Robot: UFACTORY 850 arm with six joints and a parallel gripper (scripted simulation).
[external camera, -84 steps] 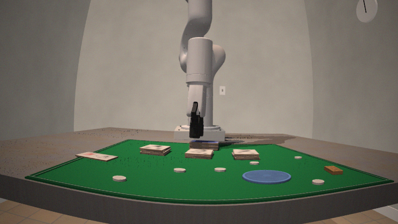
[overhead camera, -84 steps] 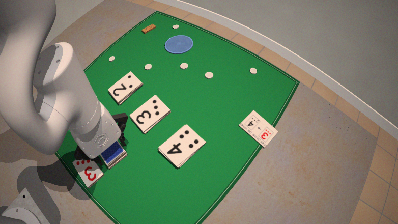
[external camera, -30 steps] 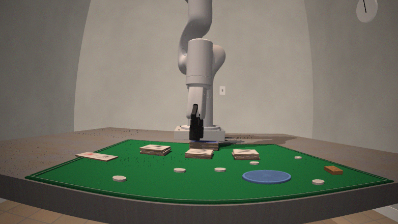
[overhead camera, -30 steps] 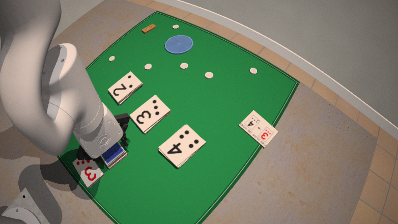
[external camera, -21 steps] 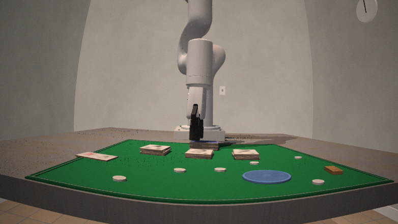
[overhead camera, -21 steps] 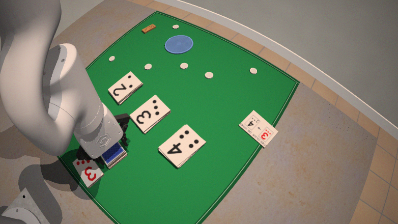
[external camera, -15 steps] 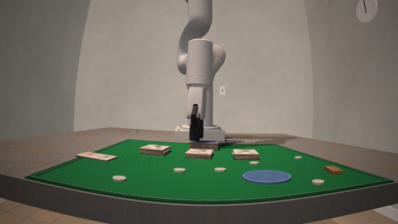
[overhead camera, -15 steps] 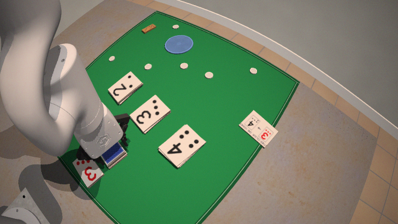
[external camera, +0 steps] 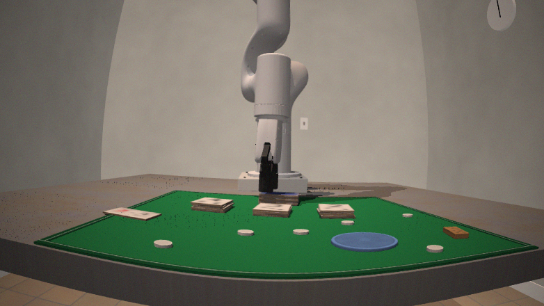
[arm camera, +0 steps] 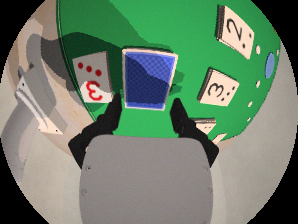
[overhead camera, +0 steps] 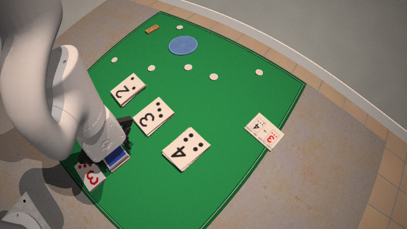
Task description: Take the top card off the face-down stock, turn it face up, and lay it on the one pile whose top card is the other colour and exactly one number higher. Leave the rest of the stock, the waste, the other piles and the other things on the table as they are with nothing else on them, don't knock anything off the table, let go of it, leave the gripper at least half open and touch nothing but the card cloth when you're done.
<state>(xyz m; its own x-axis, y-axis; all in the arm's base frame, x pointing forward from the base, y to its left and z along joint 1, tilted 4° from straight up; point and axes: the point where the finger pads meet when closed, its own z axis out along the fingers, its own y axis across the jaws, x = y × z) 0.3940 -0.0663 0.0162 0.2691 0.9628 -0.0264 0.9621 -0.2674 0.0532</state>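
On the green card cloth [overhead camera: 233, 93] the blue-backed stock [arm camera: 149, 79] lay directly beneath the gripper [arm camera: 145, 111], its long axis running away from the wrist, flanked by wide-open, empty jaws.

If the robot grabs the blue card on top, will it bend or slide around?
Probably not bend: the top card looks like a thick flat tile, as the stacked edges of the stock suggest. It may slide, since it only rests loose on the others. It is likely light, being small and thin beside the open hand straddling it.
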